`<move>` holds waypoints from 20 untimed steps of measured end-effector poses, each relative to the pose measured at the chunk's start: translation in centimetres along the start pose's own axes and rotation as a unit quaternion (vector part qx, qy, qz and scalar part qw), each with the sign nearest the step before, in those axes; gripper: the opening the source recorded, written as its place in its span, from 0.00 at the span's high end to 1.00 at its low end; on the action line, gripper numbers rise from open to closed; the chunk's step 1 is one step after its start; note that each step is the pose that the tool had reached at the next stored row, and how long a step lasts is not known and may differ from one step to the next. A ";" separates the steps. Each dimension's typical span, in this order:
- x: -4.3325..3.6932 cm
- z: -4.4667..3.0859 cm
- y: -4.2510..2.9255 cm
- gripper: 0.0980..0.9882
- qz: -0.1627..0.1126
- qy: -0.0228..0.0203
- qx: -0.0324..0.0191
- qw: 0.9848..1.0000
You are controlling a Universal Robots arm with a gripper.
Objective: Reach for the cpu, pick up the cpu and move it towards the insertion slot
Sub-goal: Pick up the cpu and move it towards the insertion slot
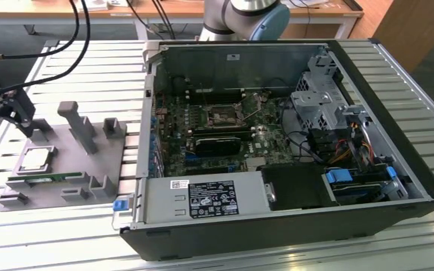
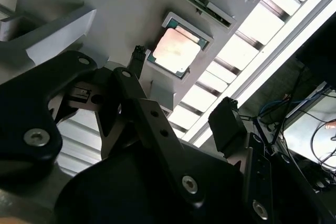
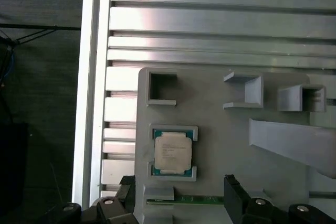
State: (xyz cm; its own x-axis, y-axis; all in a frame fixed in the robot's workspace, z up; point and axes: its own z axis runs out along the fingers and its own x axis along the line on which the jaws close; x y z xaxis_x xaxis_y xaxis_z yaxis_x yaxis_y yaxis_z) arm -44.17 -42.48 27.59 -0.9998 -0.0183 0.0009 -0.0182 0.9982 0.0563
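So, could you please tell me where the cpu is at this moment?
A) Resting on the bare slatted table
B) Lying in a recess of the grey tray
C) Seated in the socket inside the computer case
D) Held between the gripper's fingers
B: in the first wrist view the cpu lies flat in a recess of the grey tray, while the gripper is open beside it and not touching it.

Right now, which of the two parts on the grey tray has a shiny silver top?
The cpu, the flat square chip; the memory stick beside it is long, narrow and green.
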 end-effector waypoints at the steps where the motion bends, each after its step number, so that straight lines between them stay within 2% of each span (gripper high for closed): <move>1: 0.01 0.18 -0.05 0.26 0.000 0.000 0.000 1.000; 10: 0.03 1.81 -0.23 0.26 0.000 0.000 0.000 1.000; 16: 0.03 2.86 -0.29 0.26 0.000 0.003 0.000 1.000; 20: 0.03 3.59 -0.34 0.26 0.000 0.003 0.000 1.000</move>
State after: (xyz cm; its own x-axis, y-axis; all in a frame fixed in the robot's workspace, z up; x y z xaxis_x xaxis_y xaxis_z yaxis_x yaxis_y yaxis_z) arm -44.20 -42.62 23.99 -0.9998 -0.0185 0.0060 -0.0181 0.9982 0.0573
